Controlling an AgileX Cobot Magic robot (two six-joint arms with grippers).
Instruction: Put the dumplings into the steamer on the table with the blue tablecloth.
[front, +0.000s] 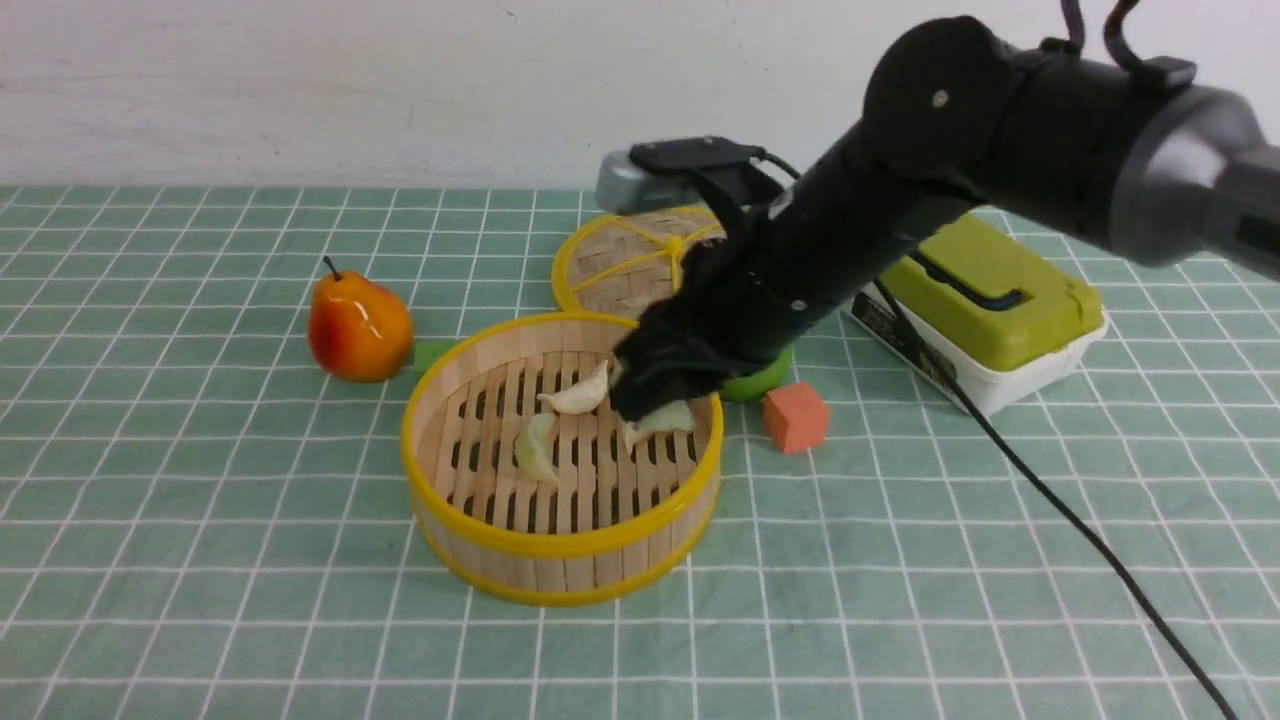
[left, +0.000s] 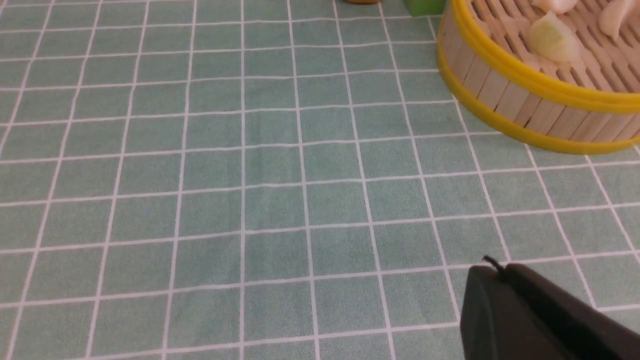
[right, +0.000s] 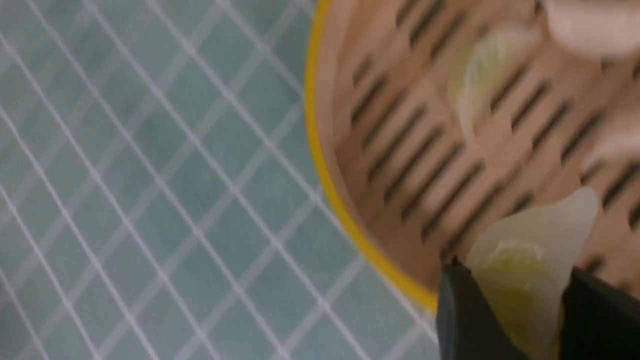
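R gripper (right: 510, 280): clamped on y-green dumpling (right: 535, 235) over steamer (right: 316, 150), wrist view blurred | L gripper (left: 495, 285): closed, mostly cut off by frame

Right arm (front: 850, 220) matte black — grey metal sleeve (front: 1170, 170), round joint cap (front: 935, 95), trailing cable (front: 1060, 507), dark right pincer (front: 652, 405)

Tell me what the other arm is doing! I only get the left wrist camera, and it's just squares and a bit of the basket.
Observer: The right gripper is pinching a yellow-green dumpling above the slatted floor of the steamer.
Operator: Cool! Is there other stuff near the basket that I can't see?
Observer: An orange cube sits just to the right of the steamer.
Operator: And behind it?
Observer: A flat woven disc with a yellow rim lies behind it, partly hidden by the right arm.
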